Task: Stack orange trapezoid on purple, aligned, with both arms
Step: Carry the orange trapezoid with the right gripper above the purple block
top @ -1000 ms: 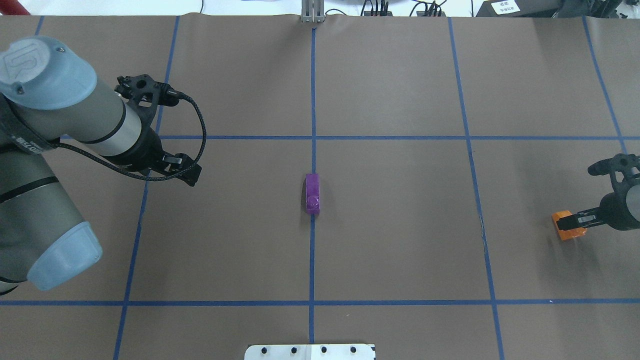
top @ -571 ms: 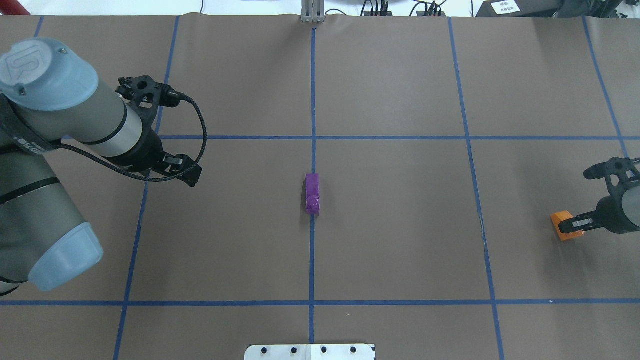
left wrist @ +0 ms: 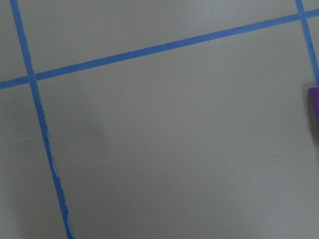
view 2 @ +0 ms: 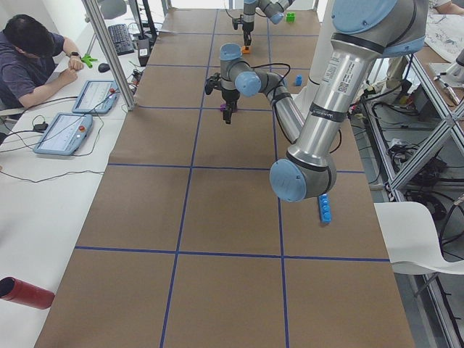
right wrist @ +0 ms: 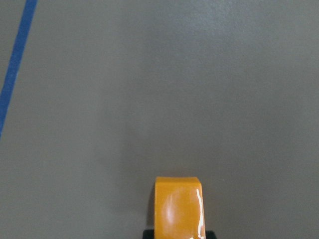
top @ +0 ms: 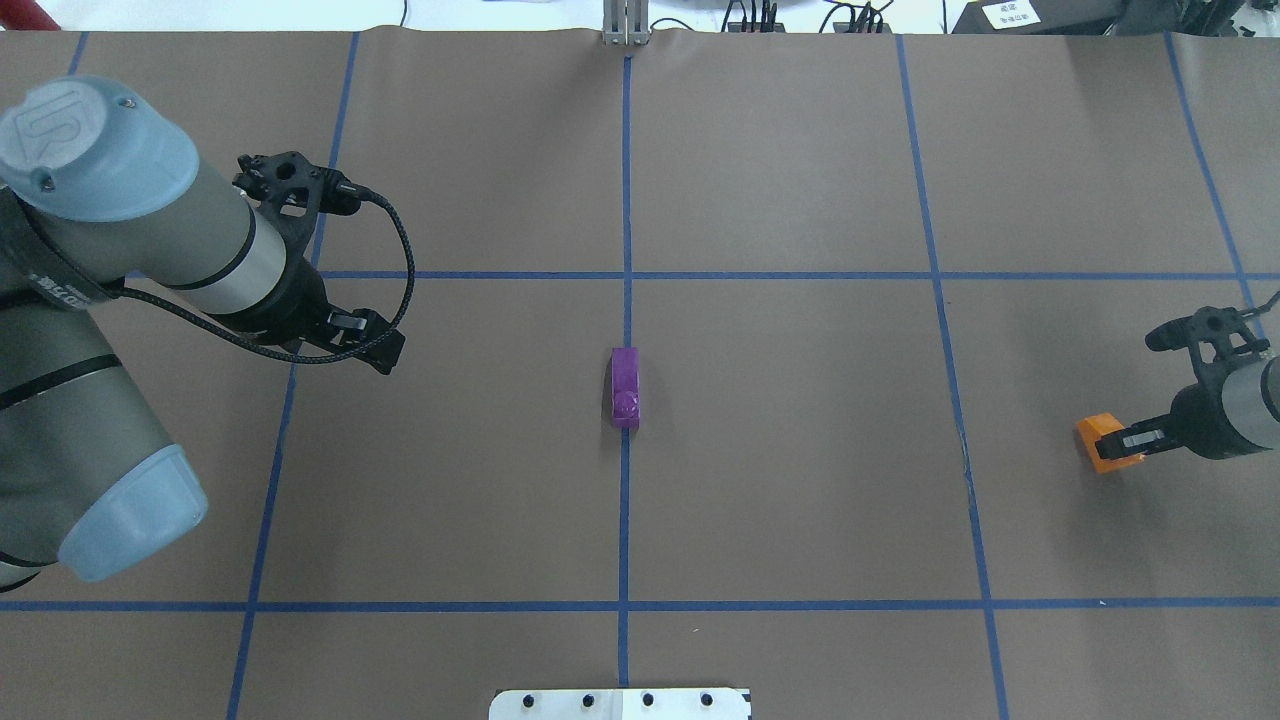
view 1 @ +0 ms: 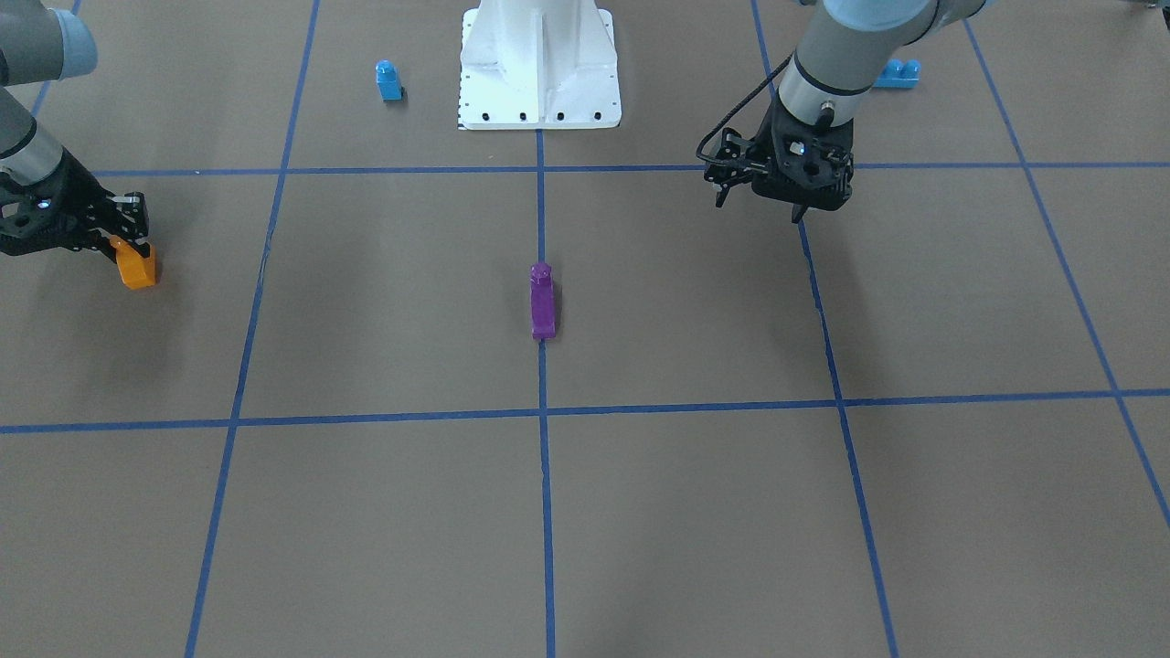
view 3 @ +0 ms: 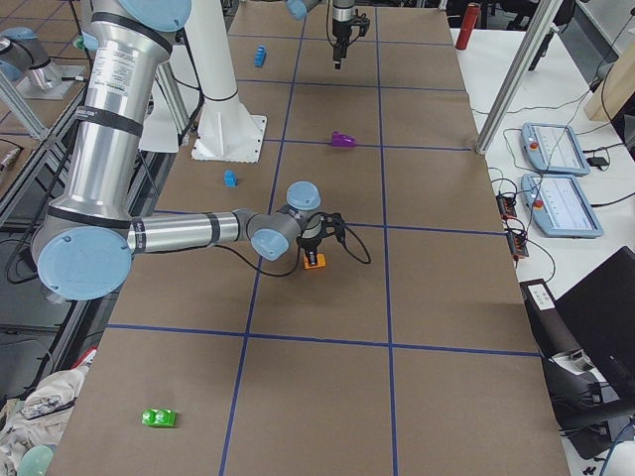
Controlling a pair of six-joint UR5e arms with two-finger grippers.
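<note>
The purple brick lies alone on the centre tape line, also in the front view. Its edge shows at the right border of the left wrist view. My right gripper is shut on the orange trapezoid and holds it just above the paper at the table's right, far from the purple brick. The front view and the right wrist view show the trapezoid too. My left gripper hangs over the table's left part, is open and holds nothing.
A small blue single-stud brick and a long blue brick lie near the white robot base. A green brick lies far off at the table's right end. Blue tape lines cross the brown paper.
My right gripper has carried the orange trapezoid a short way toward the table's centre. The left arm and the purple brick have hardly moved.
</note>
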